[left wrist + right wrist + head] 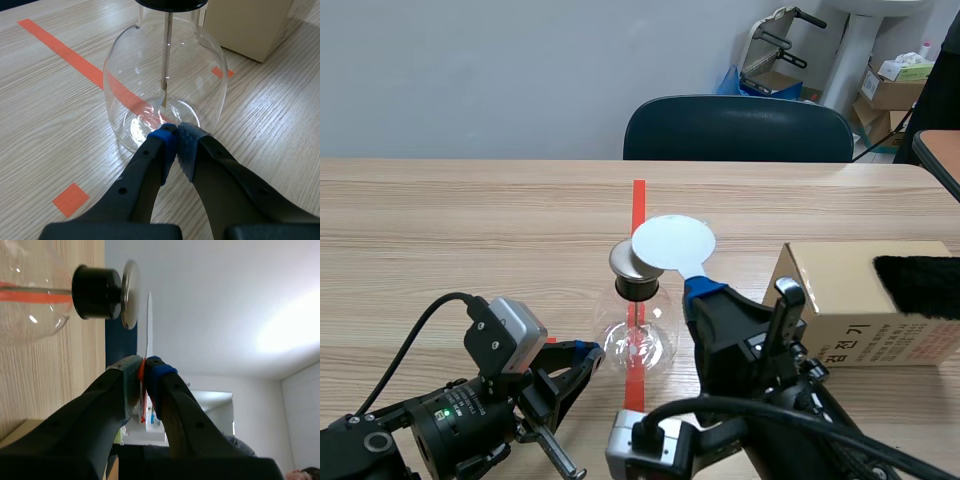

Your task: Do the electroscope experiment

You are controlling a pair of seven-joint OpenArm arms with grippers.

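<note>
The electroscope is a clear glass flask (pixel 638 345) with a black stopper (pixel 638 288) and a metal top disc (pixel 623 260), standing on the red tape line. Inside, a thin rod (pixel 168 50) ends in a small leaf (pixel 163 97). My right gripper (pixel 706 290) is shut on the handle of a white round plate (pixel 672 243). Seen edge-on, the plate (pixel 148 325) stands right beside the metal disc (pixel 131 294), a thin gap apart. My left gripper (pixel 176 136) is shut on nothing, its tips at the base of the flask (pixel 165 90).
A cardboard box (pixel 850 300) lies to the right of the flask, with a black furry piece (pixel 920 285) on its right end. A dark chair (pixel 738 130) stands behind the table's far edge. Small red tape squares (pixel 71 199) mark the wood.
</note>
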